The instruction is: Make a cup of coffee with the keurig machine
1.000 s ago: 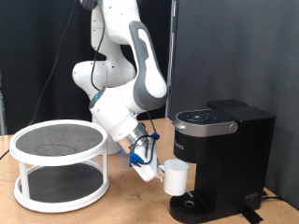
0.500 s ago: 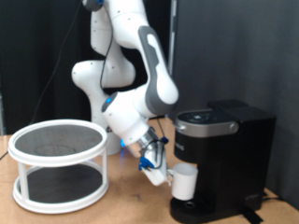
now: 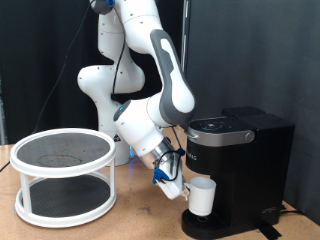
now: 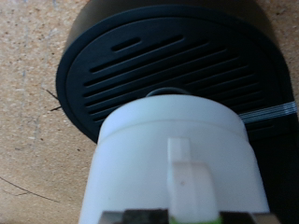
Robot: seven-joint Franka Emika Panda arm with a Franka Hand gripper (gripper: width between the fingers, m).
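The white cup [image 3: 203, 197] hangs just above the round drip base [image 3: 205, 223] of the black keurig machine [image 3: 238, 170], under its spout. My gripper [image 3: 177, 186] is shut on the cup's handle from the exterior view's left. In the wrist view the cup [image 4: 173, 154] fills the middle, its handle between my fingers, with the slotted black drip base [image 4: 159, 65] right beyond it. The machine's lid is down.
A white two-tier round rack [image 3: 63, 175] with dark mesh shelves stands at the exterior view's left on the wooden table [image 3: 140, 215]. A black curtain hangs behind. The robot's base stands between the rack and the machine.
The gripper has carried the cup to the exterior view's right and slightly down, from beside the machine to over its drip base.
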